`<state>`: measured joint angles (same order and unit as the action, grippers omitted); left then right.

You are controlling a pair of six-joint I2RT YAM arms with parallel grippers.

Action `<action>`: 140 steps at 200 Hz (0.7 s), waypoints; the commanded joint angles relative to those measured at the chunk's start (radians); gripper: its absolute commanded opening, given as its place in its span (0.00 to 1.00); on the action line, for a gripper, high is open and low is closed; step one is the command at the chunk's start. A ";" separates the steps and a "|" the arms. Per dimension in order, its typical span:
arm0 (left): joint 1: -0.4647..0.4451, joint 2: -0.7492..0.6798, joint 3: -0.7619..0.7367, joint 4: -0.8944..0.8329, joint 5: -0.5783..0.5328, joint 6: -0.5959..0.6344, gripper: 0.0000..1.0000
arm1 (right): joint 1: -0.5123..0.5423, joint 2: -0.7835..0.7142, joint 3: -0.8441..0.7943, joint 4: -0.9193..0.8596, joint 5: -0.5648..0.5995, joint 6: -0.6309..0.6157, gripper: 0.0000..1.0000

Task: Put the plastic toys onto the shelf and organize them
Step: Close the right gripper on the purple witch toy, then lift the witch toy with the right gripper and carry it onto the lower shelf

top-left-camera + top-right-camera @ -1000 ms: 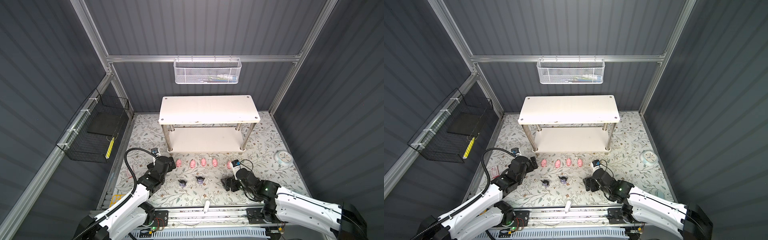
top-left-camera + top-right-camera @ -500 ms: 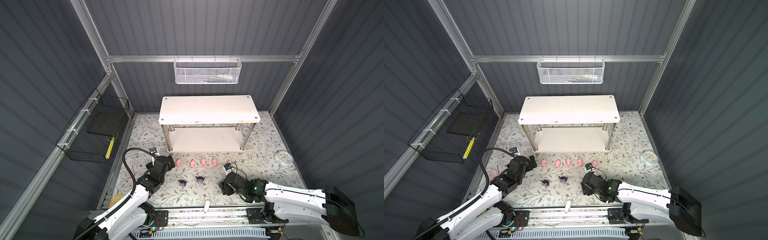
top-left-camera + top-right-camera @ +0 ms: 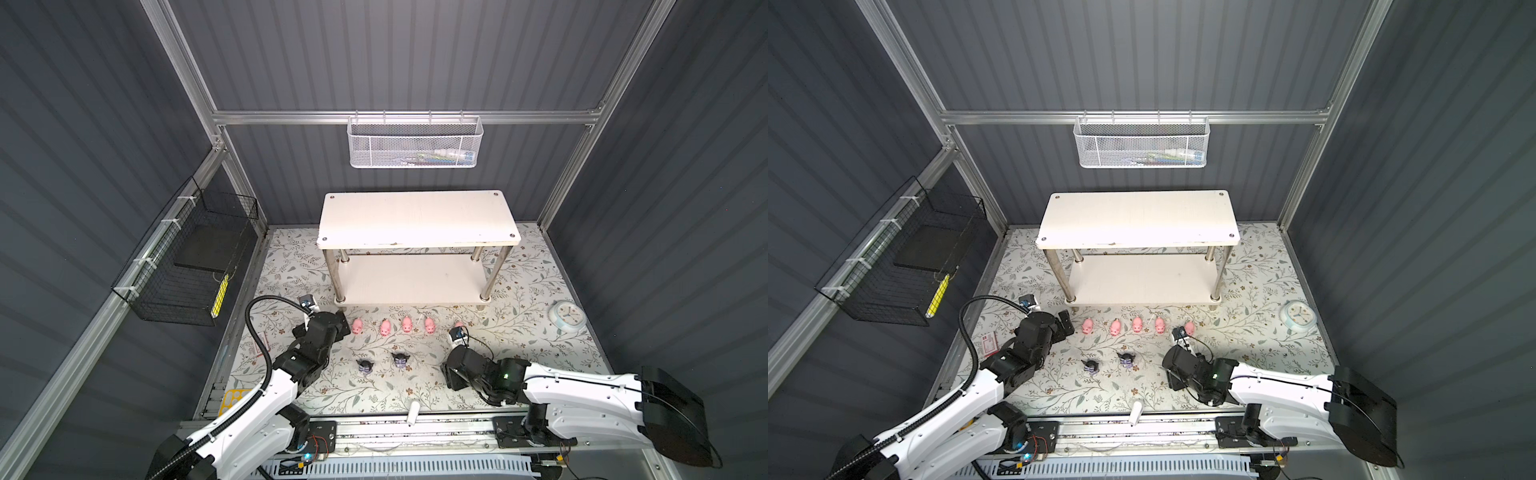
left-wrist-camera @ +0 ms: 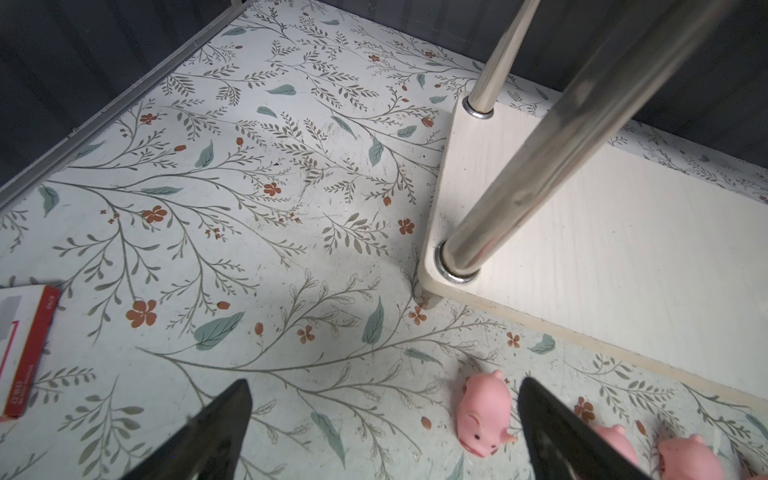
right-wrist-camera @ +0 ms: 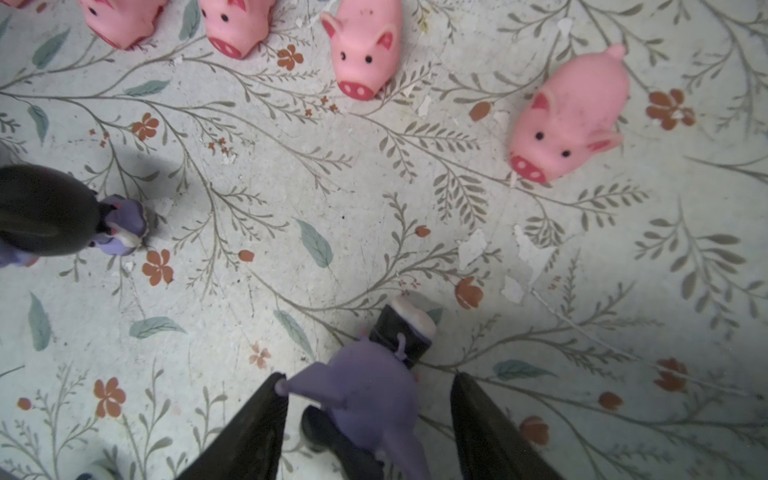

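In both top views I see the white shelf (image 3: 417, 224) (image 3: 1138, 220) standing at the back of the flowery bench (image 3: 519, 332). Both of its boards are bare. Five pink pigs (image 3: 385, 328) stand in a row on the bench in front of it. Two purple toys (image 3: 365, 366) stand a little nearer to me. The left end effector (image 3: 321, 327) sits just beside the pig at the left end of the row. The right end effector (image 3: 455, 374) is low over the bench, near the pig at the right end.

In the left wrist view, the left end effector (image 4: 384, 386) is spread wide and holds nothing. One pig (image 4: 482, 415) stands on the bench between its fingers, close to one of them. The shelf's lower board and a shiny leg (image 4: 561, 145) are just past it. A red and white card (image 4: 20, 353) lies off to the side.

In the right wrist view, a pale purple toy (image 5: 365, 395) is on the bench between the fingers of the right end effector (image 5: 368, 376). One finger (image 5: 249, 436) touches the toy's ear. The other finger is apart from it, so the toy is not squeezed. Four pigs and a darker purple toy (image 5: 120, 226) stand beyond it.
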<state>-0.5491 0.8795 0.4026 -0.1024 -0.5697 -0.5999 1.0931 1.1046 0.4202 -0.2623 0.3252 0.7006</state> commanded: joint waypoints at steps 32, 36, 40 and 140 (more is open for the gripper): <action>-0.003 0.004 -0.013 0.020 -0.012 -0.014 1.00 | 0.005 0.056 0.014 -0.002 0.000 0.014 0.58; -0.003 0.004 -0.013 0.020 -0.012 -0.014 1.00 | 0.004 0.057 0.015 -0.003 0.000 0.015 0.57; -0.003 0.005 -0.014 0.020 -0.012 -0.015 0.99 | 0.005 0.059 0.015 -0.003 -0.001 0.014 0.57; -0.003 0.014 -0.022 0.032 -0.012 -0.018 1.00 | 0.004 0.042 0.026 -0.030 0.006 0.015 0.39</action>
<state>-0.5491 0.8909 0.3969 -0.0814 -0.5697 -0.6071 1.0931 1.1603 0.4225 -0.2626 0.3191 0.7151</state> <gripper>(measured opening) 0.996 0.399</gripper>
